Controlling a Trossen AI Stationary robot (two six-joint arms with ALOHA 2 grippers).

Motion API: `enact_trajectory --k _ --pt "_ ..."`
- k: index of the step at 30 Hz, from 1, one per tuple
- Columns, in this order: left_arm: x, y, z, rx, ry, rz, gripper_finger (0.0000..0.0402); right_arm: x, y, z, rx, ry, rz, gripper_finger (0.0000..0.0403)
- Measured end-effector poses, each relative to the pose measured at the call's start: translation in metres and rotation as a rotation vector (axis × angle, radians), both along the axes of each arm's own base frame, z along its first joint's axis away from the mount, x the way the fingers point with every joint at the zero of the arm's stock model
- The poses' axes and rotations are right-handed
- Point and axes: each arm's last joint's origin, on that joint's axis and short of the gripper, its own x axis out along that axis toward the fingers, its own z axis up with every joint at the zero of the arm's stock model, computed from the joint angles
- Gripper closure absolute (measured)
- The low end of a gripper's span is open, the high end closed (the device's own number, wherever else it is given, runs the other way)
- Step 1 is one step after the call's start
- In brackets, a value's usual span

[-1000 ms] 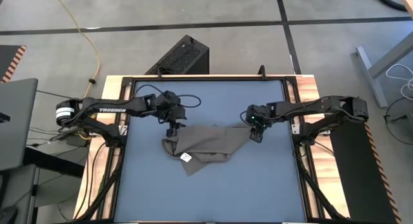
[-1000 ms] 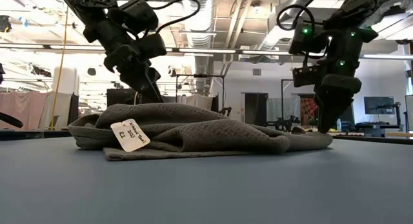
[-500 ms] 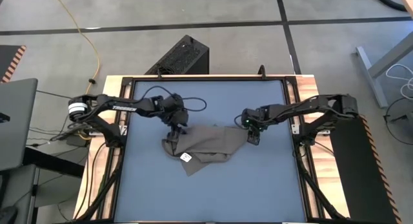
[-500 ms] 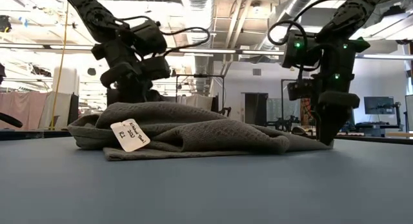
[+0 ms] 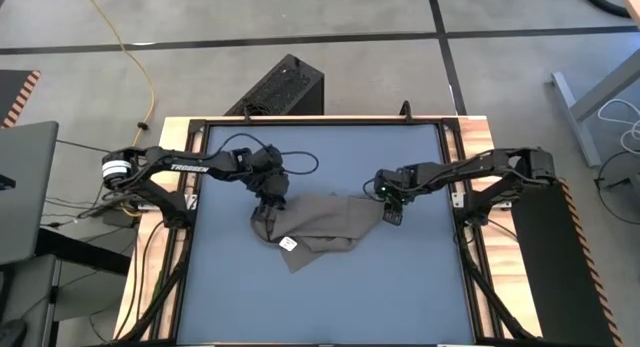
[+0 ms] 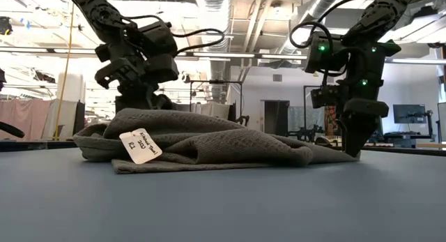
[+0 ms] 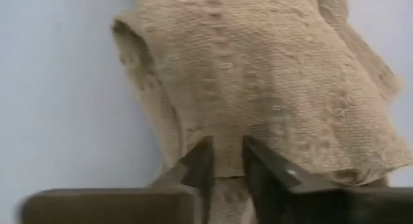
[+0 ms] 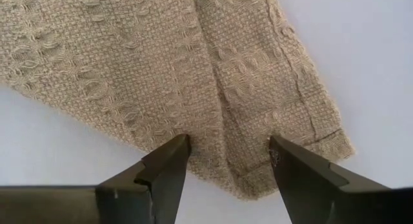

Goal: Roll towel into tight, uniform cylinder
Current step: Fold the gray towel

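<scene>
The towel [image 5: 318, 225] lies crumpled mid-table, toward the far edge, the left gripper [image 7: 226, 161] closing over its edge and the right gripper [image 8: 226, 153] spread over a corner; uneven pulls would likely leave folds and a lumpy roll.

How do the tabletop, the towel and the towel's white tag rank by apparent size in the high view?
1. Tabletop, by far the largest.
2. Towel, crumpled mid-table between the left gripper and right gripper.
3. White tag, a tiny patch on the towel's near edge.
</scene>
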Motion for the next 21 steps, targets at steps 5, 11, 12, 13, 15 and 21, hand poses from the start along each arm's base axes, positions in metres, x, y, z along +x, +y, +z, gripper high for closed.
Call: enact_trajectory --k 5,11,12,13,15,21 --pt "0.001 -0.003 0.001 -0.036 -0.025 -0.041 0.0398 -0.001 0.000 0.000 0.002 0.005 0.001 0.0207" --pt "0.002 -0.006 0.026 -0.070 -0.157 -0.105 0.0401 0.000 0.001 0.007 0.014 0.052 0.006 0.0349" --pt "0.002 -0.006 0.033 -0.061 -0.183 -0.107 0.0401 0.001 0.001 0.010 0.015 0.065 0.007 0.0373" --pt "0.001 -0.007 0.040 -0.052 -0.209 -0.112 0.0401 0.002 0.001 0.014 0.015 0.070 0.010 0.0383" --pt "-0.001 -0.008 0.055 -0.039 -0.266 -0.127 0.0401 0.005 0.000 0.020 0.015 0.068 0.011 0.0381" --pt "-0.017 -0.014 0.088 -0.022 -0.380 -0.121 0.0401 0.017 -0.002 0.040 0.000 0.022 0.023 0.0368"
